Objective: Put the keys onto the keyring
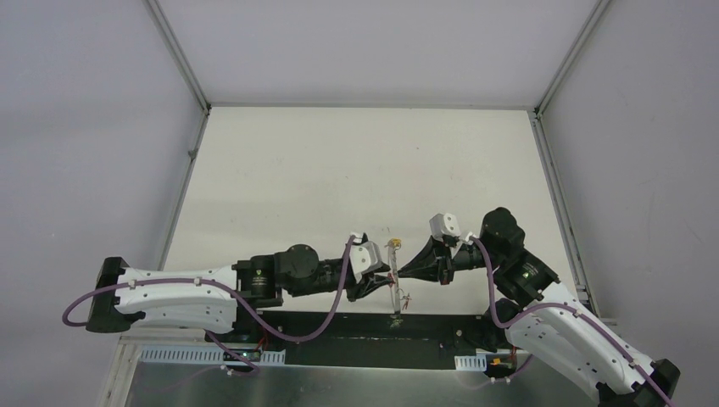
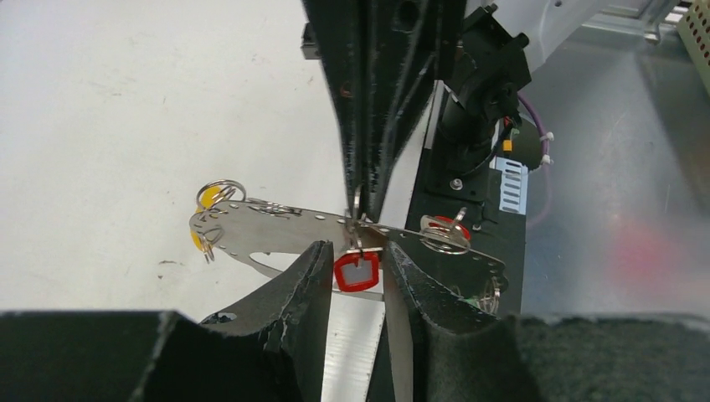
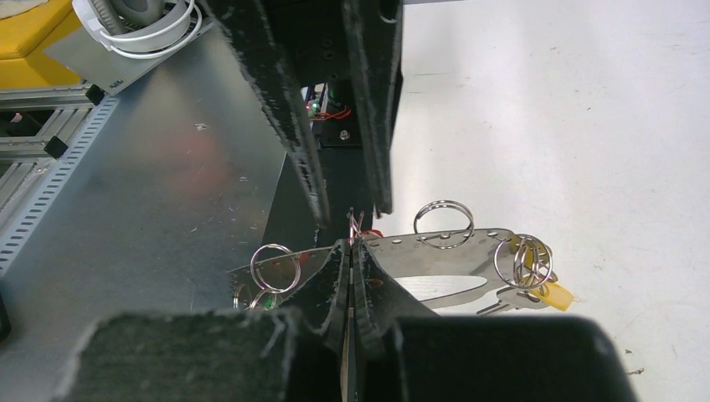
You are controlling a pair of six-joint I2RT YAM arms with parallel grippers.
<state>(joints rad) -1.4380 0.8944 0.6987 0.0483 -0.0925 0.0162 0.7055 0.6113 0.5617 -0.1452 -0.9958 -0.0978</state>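
— Jaws of my left gripper (image 2: 357, 255), nearest the camera: two black padded fingers, narrowly apart, with a red key tag (image 2: 357, 274) between them. I can't tell whether the pads touch it.

— Where is the keyring (image 2: 276, 230)?

— Just beyond the tag, in the air over the near edge of the table (image 2: 100, 109). It is a flat silver plate with a row of small holes. My right gripper (image 2: 362, 205) reaches in from the far side, its jaws closed on the plate's middle. At the plate's far-left end, a yellow tag (image 2: 205, 201) hangs on a split ring (image 2: 222, 191).

— How would you do this step well?

— I'd close softly on the tag's flat faces, hold the plate steady with the right, and guide the tag's loop without twisting. A slanted pull could tilt the plate.
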